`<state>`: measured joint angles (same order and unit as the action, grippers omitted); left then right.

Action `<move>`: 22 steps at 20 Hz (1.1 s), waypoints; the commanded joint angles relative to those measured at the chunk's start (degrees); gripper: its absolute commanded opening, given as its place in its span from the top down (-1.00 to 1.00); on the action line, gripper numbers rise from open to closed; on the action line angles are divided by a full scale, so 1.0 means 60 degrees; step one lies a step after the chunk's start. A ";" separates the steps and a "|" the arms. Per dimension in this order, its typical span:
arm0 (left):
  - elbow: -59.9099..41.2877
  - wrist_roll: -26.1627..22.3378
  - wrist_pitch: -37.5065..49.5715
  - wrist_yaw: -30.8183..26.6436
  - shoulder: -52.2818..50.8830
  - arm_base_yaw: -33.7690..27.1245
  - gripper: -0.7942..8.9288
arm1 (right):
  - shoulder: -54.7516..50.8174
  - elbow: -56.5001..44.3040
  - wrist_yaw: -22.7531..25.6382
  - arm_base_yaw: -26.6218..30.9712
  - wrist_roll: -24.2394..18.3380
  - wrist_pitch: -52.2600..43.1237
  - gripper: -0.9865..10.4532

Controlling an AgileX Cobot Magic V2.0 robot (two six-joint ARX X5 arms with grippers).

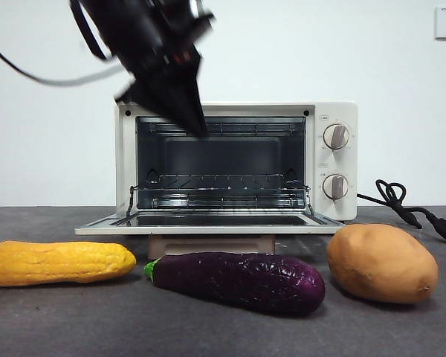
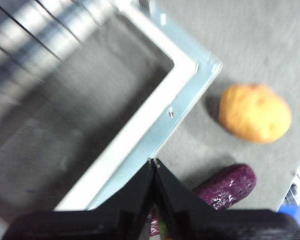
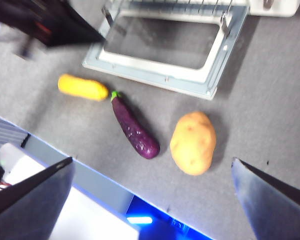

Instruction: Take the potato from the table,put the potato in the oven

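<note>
One potato [image 1: 382,262], one oven [image 1: 236,165]

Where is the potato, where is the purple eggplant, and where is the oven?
potato [image 1: 381,262], front view, middle of its tan side.
purple eggplant [image 1: 241,281], front view, middle of its glossy body.
oven [image 1: 336,161], front view, cream panel between the knobs.
</note>
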<state>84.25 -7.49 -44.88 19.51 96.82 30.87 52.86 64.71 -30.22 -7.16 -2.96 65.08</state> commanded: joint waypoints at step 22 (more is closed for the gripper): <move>-0.0087 -0.0229 -0.2237 -0.0805 -0.6295 -0.1282 0.85 | 0.5056 -0.1676 0.3249 -0.3100 0.1104 -0.3166 -0.32</move>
<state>84.25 -7.99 -58.43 14.55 59.13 23.31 82.94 55.22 -10.68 -25.65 2.63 46.28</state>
